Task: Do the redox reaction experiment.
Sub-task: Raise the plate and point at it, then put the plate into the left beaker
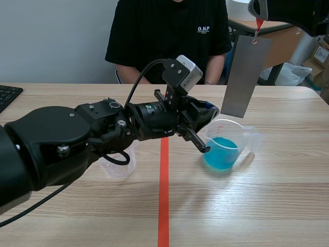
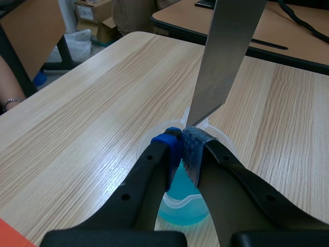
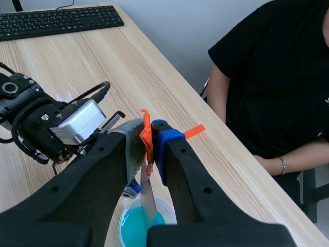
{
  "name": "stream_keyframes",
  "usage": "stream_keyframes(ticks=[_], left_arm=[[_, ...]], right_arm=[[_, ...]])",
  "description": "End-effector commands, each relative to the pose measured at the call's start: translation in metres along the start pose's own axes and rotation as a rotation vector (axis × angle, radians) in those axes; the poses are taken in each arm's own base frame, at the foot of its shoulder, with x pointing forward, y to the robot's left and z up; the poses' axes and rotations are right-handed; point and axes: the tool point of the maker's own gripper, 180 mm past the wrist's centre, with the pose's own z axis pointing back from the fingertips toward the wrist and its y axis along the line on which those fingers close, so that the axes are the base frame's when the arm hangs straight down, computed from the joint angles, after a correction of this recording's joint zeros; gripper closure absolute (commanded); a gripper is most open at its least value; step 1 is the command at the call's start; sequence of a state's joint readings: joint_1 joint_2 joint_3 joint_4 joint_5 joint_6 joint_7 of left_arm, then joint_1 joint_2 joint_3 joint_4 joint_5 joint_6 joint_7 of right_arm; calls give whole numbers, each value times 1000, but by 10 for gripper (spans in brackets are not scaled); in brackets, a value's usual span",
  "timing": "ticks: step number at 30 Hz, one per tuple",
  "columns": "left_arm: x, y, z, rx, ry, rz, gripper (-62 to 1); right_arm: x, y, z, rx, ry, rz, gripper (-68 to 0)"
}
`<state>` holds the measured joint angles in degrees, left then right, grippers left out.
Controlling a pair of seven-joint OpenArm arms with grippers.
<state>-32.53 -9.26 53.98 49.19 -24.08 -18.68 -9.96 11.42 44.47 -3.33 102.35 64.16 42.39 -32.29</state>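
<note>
Left arm [image 1: 67, 139] half hides clear cup [image 1: 122, 165] — keyboard [image 1: 7, 95], person [image 1: 169, 36] beyond.

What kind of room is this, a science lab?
Probably an office-like workroom used as a lab: a wooden table with a keyboard, a beaker of blue liquid, a metal strip hanging over it, and cardboard boxes behind.

Bright even light; soft shadows; mild glare on table [image 2: 97, 134].
</note>
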Motion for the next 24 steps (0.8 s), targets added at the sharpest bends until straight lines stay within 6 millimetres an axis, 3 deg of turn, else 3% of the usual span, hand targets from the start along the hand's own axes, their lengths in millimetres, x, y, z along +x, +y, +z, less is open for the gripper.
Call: stream_keyframes(ticks=[1, 6, 12, 24], left_arm=[[13, 10, 3, 14, -40, -11, -34], [9, 31, 25, 62, -31, 2, -34], [13, 46, 72, 103, -32, -39, -34], [-9, 71, 205, 290, 96, -61, -34]], right_arm=[[15, -2, 4, 0, -34, 30, -15], [15, -2, 4, 0, -34, 30, -15], [15, -2, 4, 0, -34, 30, -15], [15, -2, 4, 0, -34, 30, -15]])
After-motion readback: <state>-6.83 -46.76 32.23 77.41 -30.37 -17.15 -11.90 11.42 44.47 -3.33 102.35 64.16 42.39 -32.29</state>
